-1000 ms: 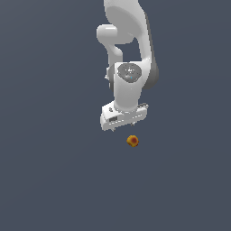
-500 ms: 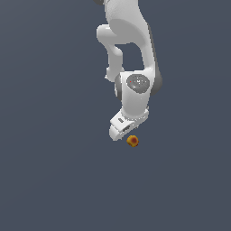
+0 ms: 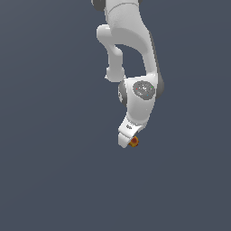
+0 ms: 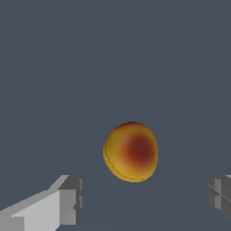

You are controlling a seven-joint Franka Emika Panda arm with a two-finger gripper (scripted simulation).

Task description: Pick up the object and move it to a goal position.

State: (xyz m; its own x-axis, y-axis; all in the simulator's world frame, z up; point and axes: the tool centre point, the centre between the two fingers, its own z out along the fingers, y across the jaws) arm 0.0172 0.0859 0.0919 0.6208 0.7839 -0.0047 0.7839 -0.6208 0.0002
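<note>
Between the spread-apart jaws of the gripper (image 4: 143,198) sits the orange-yellow ball (image 4: 131,152), touching neither fingertip (image 4: 70,200).

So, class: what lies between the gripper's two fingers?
In the wrist view, the orange-yellow ball sits between the fingers of the open gripper, touching neither; only bare grey floor lies beside it.

We see an orange-yellow ball (image 4: 131,152) with a dark red patch at its middle. Our arm (image 3: 128,54) is white, its gripper (image 4: 140,203) white with grey jaws. The ground (image 3: 49,158) is plain slate blue-grey.
</note>
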